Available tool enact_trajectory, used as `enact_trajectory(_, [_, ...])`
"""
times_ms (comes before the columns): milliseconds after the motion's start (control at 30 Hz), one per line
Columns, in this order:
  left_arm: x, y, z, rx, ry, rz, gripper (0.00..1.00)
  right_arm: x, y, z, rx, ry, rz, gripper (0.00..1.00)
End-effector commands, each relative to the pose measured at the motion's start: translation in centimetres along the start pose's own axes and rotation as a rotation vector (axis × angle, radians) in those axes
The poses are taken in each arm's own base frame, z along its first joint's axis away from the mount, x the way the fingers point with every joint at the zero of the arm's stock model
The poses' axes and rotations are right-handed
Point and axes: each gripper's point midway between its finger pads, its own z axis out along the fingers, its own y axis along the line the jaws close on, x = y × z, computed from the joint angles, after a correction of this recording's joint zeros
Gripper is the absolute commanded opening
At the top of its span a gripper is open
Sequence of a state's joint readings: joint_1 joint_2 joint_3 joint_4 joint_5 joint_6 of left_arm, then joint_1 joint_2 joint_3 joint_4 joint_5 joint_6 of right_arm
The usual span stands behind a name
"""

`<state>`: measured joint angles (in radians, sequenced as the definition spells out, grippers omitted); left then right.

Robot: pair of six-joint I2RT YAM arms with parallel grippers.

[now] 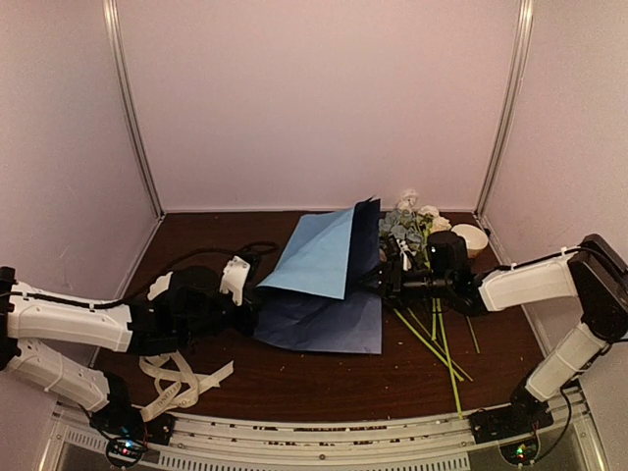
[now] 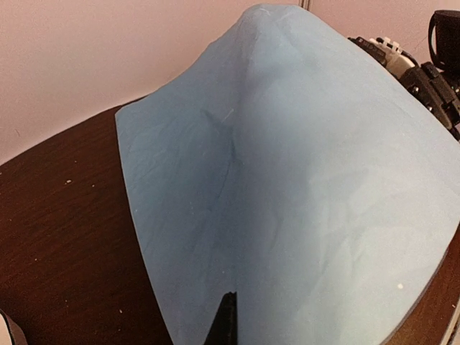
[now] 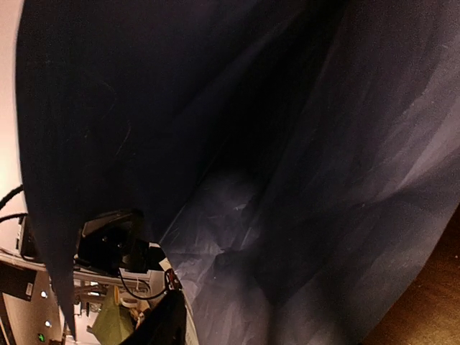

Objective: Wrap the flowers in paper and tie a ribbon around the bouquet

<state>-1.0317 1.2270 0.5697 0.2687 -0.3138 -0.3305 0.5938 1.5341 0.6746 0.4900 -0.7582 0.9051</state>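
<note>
Pinching the paper [image 1: 319, 257] at its left edge, the left gripper [image 1: 252, 292] has its fingers together on the sheet. In the left wrist view one dark fingertip [image 2: 226, 323] shows at the bottom, w/ the light-blue face rising over it like a tent.

The right gripper [image 1: 388, 280] sits at the paper's right edge, opposite the left one. Its wrist view is filled by the navy face, w/ one dark finger [image 3: 169, 323] at the bottom, so I can't tell if the fingers are apart or together.

The paper lies mid-table, btwn the two arms. Its navy face is flat on the dark wood table [image 1: 324, 388], and a light-blue flap is lifted and folded toward the front.

The flowers [image 1: 407, 228] lie just right of the paper, near the back wall, partly behind the right gripper. Their thin green stems [image 1: 444, 348] trail toward the front.

A white bowl [image 1: 470, 238] is just beside the blooms at the far right. The ribbon [image 1: 182, 378] lies in loose loops at the front left, under the left arm and well apart from the paper.
</note>
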Motion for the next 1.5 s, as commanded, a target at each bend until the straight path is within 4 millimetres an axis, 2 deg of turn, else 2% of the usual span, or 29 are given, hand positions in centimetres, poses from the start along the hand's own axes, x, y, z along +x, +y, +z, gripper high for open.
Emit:
enact_trajectory(0, [-2.3, 0.4, -1.0, 0.031, -0.111, -0.103, 0.0, -1.1, 1.0, 0.8, -0.068, -0.022, 0.016, 0.42])
enact_trajectory(167, [-2.4, 3.2, -2.1, -0.02, -0.155, -0.213, 0.0, -1.5, -0.4, 1.4, 0.008, -0.018, 0.004, 0.0])
enact_trajectory(300, [-2.0, 6.6, -3.5, -0.098, -0.192, -0.312, 0.0, -3.0, -0.3, 0.7, 0.153, -0.019, -0.117, 0.0])
enact_trajectory(433, [-1.4, 10.0, -5.5, -0.201, -0.251, -0.398, 0.0, -5.6, 2.4, -2.0, 0.296, -0.065, -0.294, 0.0])
enact_trajectory(500, [-0.9, 10.8, -6.2, -0.226, -0.262, -0.431, 0.0, -6.4, 3.4, -3.3, 0.34, -0.092, -0.347, 0.0])
enact_trajectory(600, [0.5, 10.6, -5.9, -0.212, -0.216, -0.458, 0.02, -6.7, 4.1, -4.5, 0.379, -0.1, -0.384, 0.0])
enact_trajectory(633, [0.9, 10.4, -5.7, -0.2, -0.199, -0.474, 0.11, -6.6, 4.1, -4.8, 0.395, -0.092, -0.396, 0.0])
enact_trajectory(667, [1.3, 10.1, -5.4, -0.188, -0.184, -0.485, 0.26, -6.4, 3.9, -5.1, 0.416, -0.08, -0.398, 0.0])
enact_trajectory(733, [3.4, 9.9, -5.1, -0.185, -0.124, -0.498, 0.54, -6.1, 3.5, -5.7, 0.452, -0.06, -0.401, 0.0])
enact_trajectory(800, [4.3, 10.0, -5.1, -0.198, -0.09, -0.497, 0.68, -5.6, 3.1, -6.5, 0.49, -0.034, -0.407, 0.0])
enact_trajectory(900, [5.8, 11.5, -5.9, -0.299, -0.036, -0.475, 0.82, -5.1, 2.4, -8.3, 0.583, -0.008, -0.428, 0.0])
enact_trajectory(933, [5.3, 11.8, -6.3, -0.324, -0.032, -0.47, 0.85, -5.0, 2.1, -9.0, 0.619, 0.0, -0.439, 0.0])
enact_trajectory(1067, [6.1, 12.7, -7.4, -0.395, 0.038, -0.442, 0.86, -4.4, 0.9, -11.2, 0.732, 0.036, -0.466, 0.0])
enact_trajectory(1133, [6.7, 12.4, -7.2, -0.382, 0.067, -0.447, 0.86, -3.9, 0.6, -11.4, 0.742, 0.057, -0.464, 0.0])
enact_trajectory(1233, [8.7, 12.0, -6.0, -0.359, 0.166, -0.45, 0.83, -3.5, 0.6, -11.1, 0.719, 0.073, -0.457, 0.0])
enact_trajectory(1333, [10.9, 12.8, -4.6, -0.374, 0.304, -0.486, 0.76, -3.6, 0.9, -10.7, 0.698, 0.073, -0.454, 0.0])
enact_trajectory(1467, [12.5, 14.3, -3.1, -0.42, 0.387, -0.508, 0.58, -3.7, 1.3, -10.3, 0.669, 0.064, -0.453, 0.0])
